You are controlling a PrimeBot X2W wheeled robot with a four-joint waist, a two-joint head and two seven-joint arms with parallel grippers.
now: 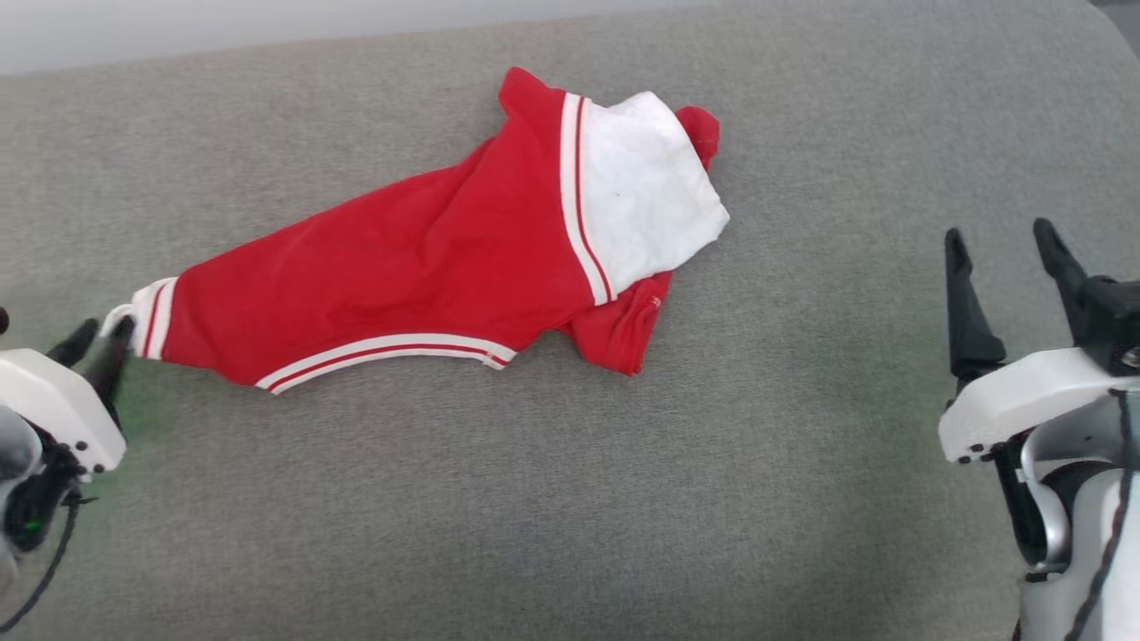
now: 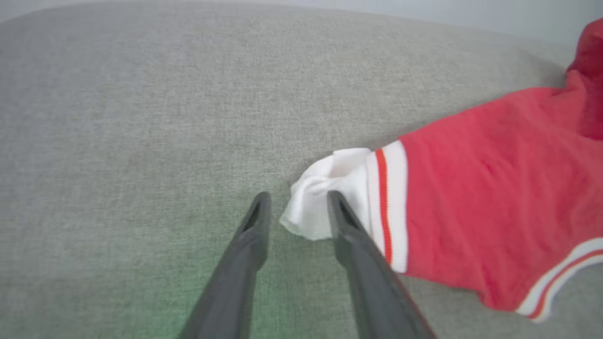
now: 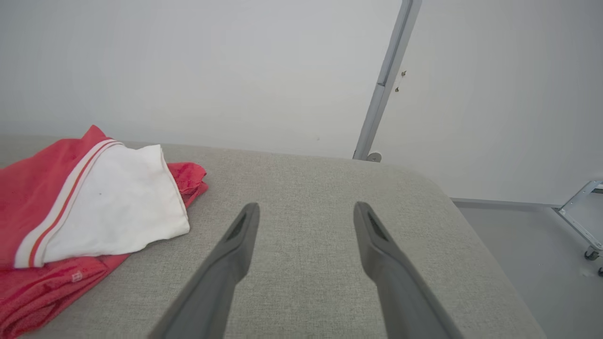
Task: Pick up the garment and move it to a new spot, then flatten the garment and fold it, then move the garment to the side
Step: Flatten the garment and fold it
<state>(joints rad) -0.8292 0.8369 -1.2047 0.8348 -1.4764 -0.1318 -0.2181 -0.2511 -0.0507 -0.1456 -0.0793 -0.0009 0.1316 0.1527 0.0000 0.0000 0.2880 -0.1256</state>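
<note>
A grey woven-fabric surface [image 3: 330, 174] with a rounded corner spreads beneath and ahead of the jaws of the right gripper [image 3: 306, 206], ending at a plain white wall [image 3: 188, 70]. Beyond the jaws and to their right, a pale metal post [image 3: 382, 89] rises against the wall. Farther right, a wheeled metal frame [image 3: 582, 207] stands on the grey floor [image 3: 518, 245].

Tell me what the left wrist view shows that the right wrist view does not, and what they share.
Left wrist view: the left gripper, fingers parted, with the bunched white end of the garment between their tips. Right wrist view: the right gripper open over the bare grey surface, a white sleeve, a wall, a metal post. Both: red garment fabric on the grey surface.
</note>
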